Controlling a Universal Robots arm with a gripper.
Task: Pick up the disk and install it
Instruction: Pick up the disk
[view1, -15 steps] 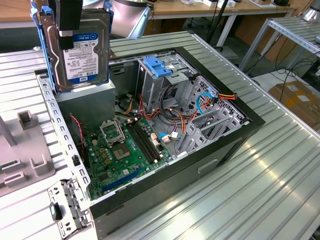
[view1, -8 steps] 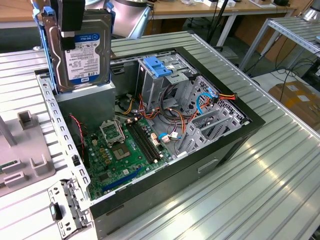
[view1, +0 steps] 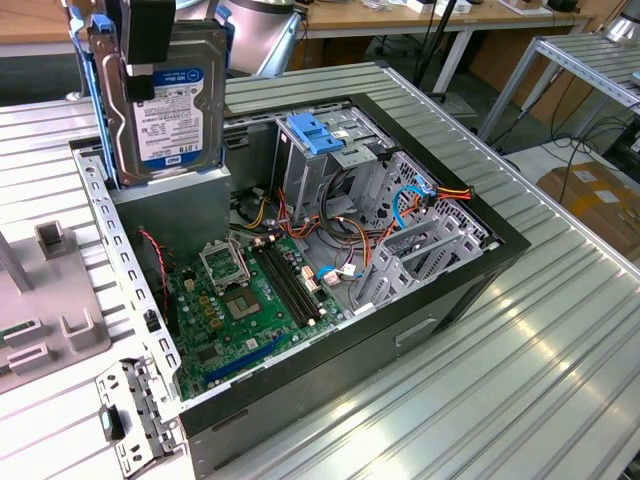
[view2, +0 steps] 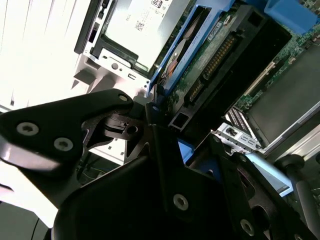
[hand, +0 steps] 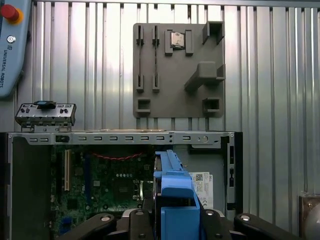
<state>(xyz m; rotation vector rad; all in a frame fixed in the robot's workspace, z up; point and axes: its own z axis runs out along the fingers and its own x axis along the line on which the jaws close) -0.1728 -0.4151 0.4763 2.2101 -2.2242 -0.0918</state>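
Above the computer case (view1: 440, 290) on the ribbed metal table (view1: 540, 350), the tool (view1: 143, 60) grips the disk (view1: 170, 120) upright, desks (view1: 400, 18) behind.

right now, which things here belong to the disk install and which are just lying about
Job in hand: the disk, held in the gripper; the open computer case; its drive cage.
Lying about: grey fixture plate; teach pendant; metal bracket; cardboard box.

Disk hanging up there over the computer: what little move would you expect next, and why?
Probably a short shift toward the exterior view's right. The jaws hold the disk upright above the grey box inside the case, while the metal drive cage sits further right.
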